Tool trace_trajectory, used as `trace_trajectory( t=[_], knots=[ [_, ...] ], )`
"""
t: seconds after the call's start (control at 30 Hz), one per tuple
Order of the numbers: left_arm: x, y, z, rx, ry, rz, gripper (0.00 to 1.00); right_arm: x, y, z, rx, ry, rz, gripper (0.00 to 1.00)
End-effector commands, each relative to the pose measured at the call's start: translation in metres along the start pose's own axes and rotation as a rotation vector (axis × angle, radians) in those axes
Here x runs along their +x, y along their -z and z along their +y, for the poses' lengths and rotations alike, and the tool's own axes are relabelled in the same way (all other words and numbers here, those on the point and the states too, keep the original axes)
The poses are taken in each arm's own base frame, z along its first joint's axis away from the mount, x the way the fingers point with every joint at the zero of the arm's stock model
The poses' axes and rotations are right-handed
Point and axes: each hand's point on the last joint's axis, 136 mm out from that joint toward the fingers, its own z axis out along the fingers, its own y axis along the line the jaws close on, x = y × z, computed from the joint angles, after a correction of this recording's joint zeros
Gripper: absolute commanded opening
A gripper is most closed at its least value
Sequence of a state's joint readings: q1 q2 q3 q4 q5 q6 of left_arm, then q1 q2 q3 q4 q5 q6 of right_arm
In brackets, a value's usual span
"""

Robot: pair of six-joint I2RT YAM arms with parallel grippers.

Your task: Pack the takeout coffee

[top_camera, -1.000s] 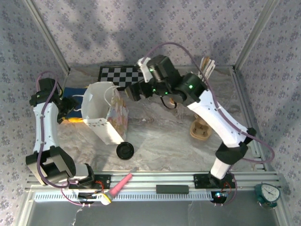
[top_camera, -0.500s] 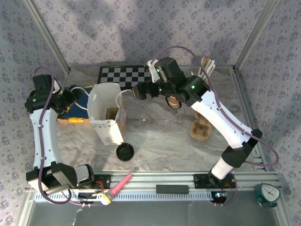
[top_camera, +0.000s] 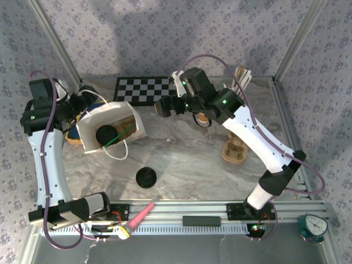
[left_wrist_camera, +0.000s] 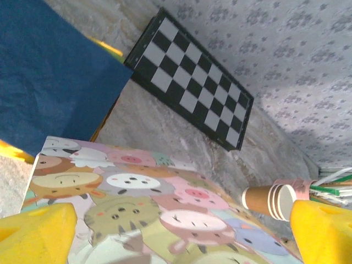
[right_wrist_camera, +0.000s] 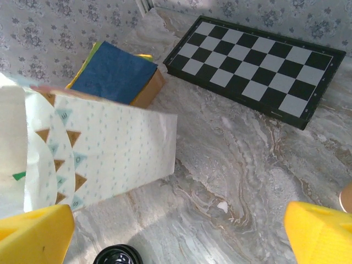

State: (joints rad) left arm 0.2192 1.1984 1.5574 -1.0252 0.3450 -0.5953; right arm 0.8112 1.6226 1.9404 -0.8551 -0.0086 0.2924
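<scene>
Left jaws and right jaws gape empty; takeout coffee [top_camera: 104,133] apparently lies inside tipped bag [top_camera: 88,127]; standing it upright seems next.

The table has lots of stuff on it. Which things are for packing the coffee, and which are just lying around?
For the job: paper gift bag, tipped at the left gripper; dark round thing inside it, maybe the coffee.
Lying about: chessboard, black lid, stacked paper cups, blue-topped stack.
</scene>
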Motion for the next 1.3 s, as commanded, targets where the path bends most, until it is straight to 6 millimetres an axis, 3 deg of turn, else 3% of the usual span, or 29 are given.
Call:
trace_trajectory(
  t=[0.0, 0.17, 0.3, 0.57, 0.63, 0.77, 0.87, 0.93, 1.07, 1.27],
  knots=[
    [0.012, -0.007, 0.005, -0.001, 0.026, 0.049, 0.98, 0.003, -0.013, 0.013, -0.076, -0.034, 0.022, 1.0],
    [0.009, -0.009, 0.003, 0.004, 0.027, 0.047, 0.98, 0.014, -0.038, 0.039, -0.165, -0.064, 0.083, 0.99],
    [0.01, -0.014, 0.006, -0.006, 0.031, 0.059, 0.98, 0.028, -0.061, 0.074, -0.24, -0.055, 0.149, 0.96],
    [0.012, -0.026, 0.013, -0.021, 0.026, 0.081, 0.99, 0.059, -0.089, 0.123, -0.297, -0.025, 0.253, 0.89],
    [0.012, -0.028, 0.014, -0.023, 0.025, 0.084, 0.99, 0.063, -0.096, 0.122, -0.27, -0.025, 0.27, 0.81],
    [0.01, -0.032, 0.017, -0.031, 0.025, 0.091, 0.99, 0.071, -0.108, 0.108, -0.202, -0.04, 0.303, 0.51],
    [0.009, -0.033, 0.018, -0.033, 0.026, 0.095, 0.99, 0.072, -0.108, 0.099, -0.175, -0.044, 0.314, 0.25],
    [0.008, -0.034, 0.017, -0.027, 0.027, 0.099, 0.99, 0.068, -0.105, 0.091, -0.149, -0.044, 0.315, 0.14],
    [0.01, -0.037, 0.017, -0.025, 0.029, 0.113, 0.99, 0.058, -0.102, 0.078, -0.148, -0.069, 0.309, 0.0],
    [0.019, -0.045, 0.016, -0.013, 0.028, 0.161, 0.99, 0.049, -0.092, 0.067, -0.163, -0.097, 0.328, 0.0]
  ],
)
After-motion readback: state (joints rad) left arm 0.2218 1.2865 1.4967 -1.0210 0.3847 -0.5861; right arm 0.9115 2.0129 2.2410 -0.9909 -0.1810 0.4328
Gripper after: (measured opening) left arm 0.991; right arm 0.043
